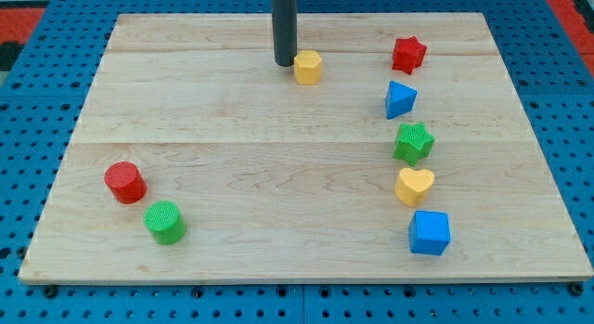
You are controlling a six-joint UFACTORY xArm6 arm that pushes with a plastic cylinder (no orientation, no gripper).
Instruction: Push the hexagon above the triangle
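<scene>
Yellow hexagon [308, 67]: near the table's top edge, about midway across, just to the view's right of my tip [284, 63]; touching or a hair apart, cannot tell which. No claw fitted: bare rod end only, so nothing released, clenched or grasped.

Blue triangle [400, 99]: toward the top right corner, right of and slightly below the hexagon, well apart from it.

Remaining blocks, near to far:
- Blue cube [429, 233]: closest to the bottom edge, right side.
- Green cylinder [165, 222]: near the bottom left corner.
- Red cylinder [124, 182]: just up and left of the green cylinder, by the left edge.
- Yellow heart [414, 186]: directly above the blue cube, close to it.
- Green star [414, 143]: above the heart, below the triangle.
- Red star [408, 55]: nearest the top right corner, above the triangle.

Surface: pale wooden table [241, 175] of joined planks, grain running left to right, middle bare. Surround: blue perforated base [566, 129] on all sides; red patches at the view's top corners.

Arm: dark straight rod [284, 22], upright, entering from the view's top edge, lower end down on the wood.
</scene>
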